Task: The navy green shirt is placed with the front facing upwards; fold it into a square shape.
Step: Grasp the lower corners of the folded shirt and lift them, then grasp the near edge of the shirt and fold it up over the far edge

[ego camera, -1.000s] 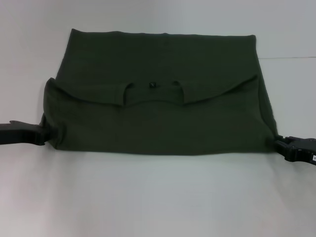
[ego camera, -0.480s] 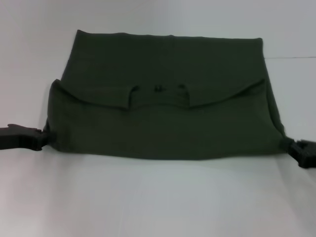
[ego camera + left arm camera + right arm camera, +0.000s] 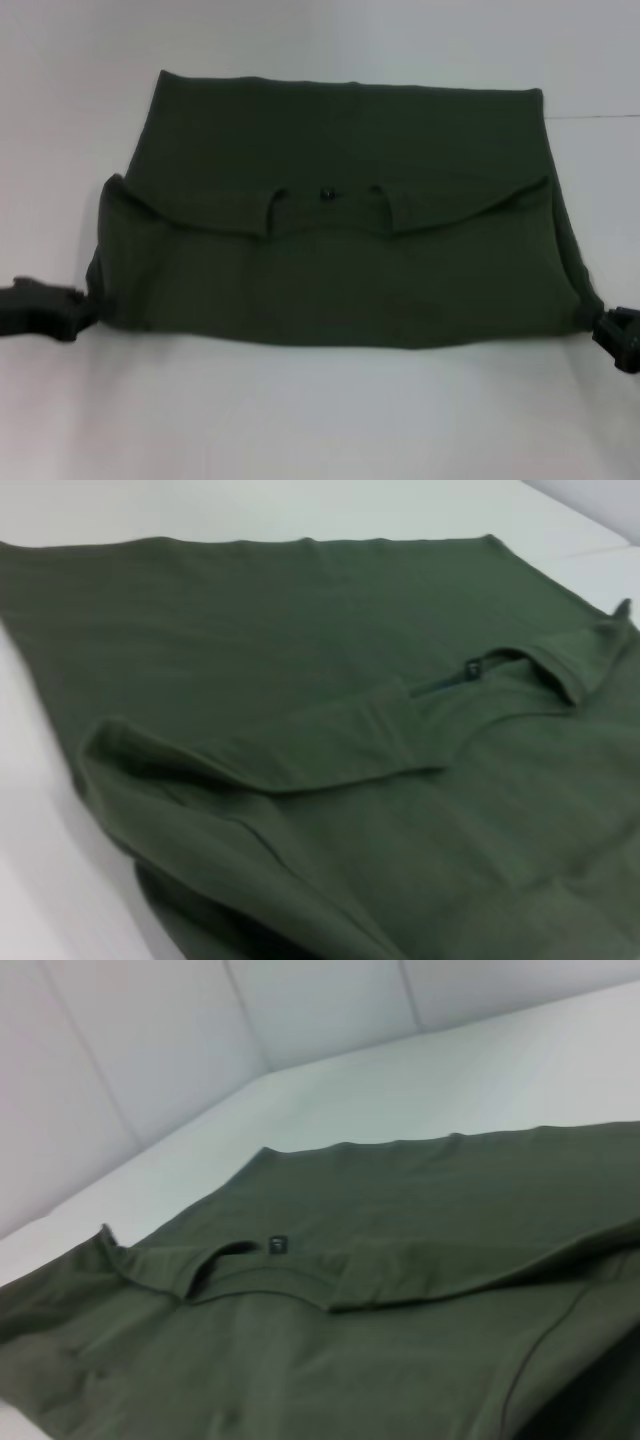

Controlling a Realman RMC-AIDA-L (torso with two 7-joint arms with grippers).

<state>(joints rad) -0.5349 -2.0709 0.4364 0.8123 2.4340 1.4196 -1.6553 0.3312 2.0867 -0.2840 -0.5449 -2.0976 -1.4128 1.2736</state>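
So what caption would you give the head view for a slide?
Half-folded green shirt on a white table, left gripper and right gripper at its near corners.

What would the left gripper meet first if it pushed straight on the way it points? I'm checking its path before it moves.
The left gripper points inward at the near left corner of the navy green shirt, so it would likely meet that folded cloth at once; it seems to be touching it already.

Navy green shirt (image 3: 300,630) filling most of the frame on a white table (image 3: 40,880), plain back side up. Folded-over layer across the lower half, collar opening and small dark neck label (image 3: 472,667) at centre right.
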